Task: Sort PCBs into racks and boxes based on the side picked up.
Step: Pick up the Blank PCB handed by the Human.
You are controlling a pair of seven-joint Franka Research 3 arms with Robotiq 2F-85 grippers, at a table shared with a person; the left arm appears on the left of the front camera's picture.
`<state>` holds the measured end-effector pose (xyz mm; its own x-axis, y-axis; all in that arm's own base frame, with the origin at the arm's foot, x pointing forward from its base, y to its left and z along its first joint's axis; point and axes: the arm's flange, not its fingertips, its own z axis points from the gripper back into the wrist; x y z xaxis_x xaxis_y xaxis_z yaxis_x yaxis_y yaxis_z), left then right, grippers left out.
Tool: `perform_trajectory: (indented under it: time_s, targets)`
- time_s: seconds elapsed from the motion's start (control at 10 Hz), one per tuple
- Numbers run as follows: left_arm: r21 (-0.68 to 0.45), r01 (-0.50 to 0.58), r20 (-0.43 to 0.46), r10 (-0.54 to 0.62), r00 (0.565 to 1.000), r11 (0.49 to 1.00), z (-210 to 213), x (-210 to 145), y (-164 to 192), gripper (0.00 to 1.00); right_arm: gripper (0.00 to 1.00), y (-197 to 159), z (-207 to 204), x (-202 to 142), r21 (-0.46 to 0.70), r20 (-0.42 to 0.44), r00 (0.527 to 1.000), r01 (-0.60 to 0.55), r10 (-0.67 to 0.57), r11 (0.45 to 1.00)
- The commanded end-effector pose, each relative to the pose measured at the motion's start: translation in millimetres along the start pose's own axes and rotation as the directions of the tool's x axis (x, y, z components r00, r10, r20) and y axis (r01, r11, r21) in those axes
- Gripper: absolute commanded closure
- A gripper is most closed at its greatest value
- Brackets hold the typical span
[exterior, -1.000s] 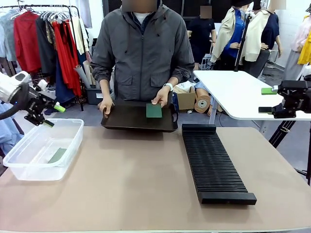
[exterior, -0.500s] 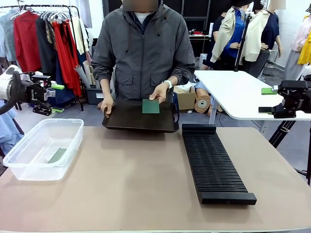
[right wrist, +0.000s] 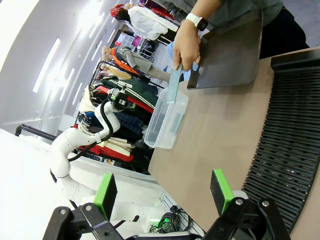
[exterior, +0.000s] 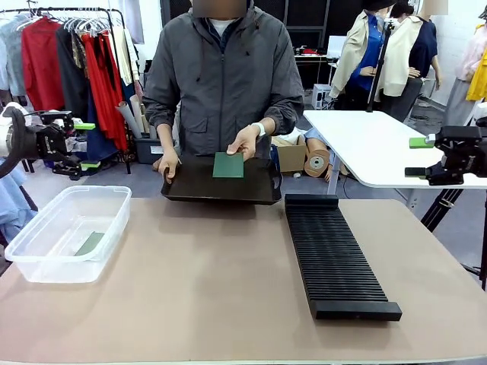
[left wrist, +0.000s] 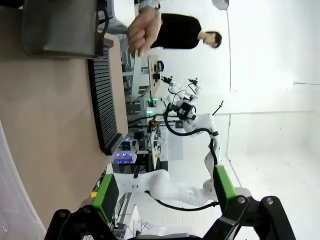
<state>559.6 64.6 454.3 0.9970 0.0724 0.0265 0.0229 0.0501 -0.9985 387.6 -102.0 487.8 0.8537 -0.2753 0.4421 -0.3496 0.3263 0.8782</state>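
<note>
Person's hand [exterior: 245, 141] holds a PCB [exterior: 228, 165] up over the tray [exterior: 194, 188] at the counter's far edge. Left tool [exterior: 85, 144] and right tool [exterior: 418, 157] both gape empty beyond the side edges. Pinch the board's free lower edge, clear of that hand.

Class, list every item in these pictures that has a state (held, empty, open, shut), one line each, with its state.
Flat black tray: gripped at one end by person's hand.
Dark green square circuit board: held over tray in person's other hand.
Clear plastic tub: holds one board.
Pale green board: flat inside tub.
Long black slotted rack: slots empty.
Left gripper: open, empty.
Right gripper: open, empty.
</note>
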Motion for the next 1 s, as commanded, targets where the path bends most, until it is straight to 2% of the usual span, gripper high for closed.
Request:
perform_trajectory:
  time_s: [0.0,0.9]
  targets:
    - [0.016,-0.003,-0.022,0.004,1.000,1.000,-0.4,-1.3,1.5,0.00,0.00,2.0,-0.1,0.6,0.005,0.003,1.000,-0.004,0.004,1.000]
    - [0.016,-0.003,-0.022,0.004,1.000,1.000,-0.4,-1.3,1.5,0.00,0.00,2.0,-0.1,0.6,0.005,0.003,1.000,-0.004,0.004,1.000]
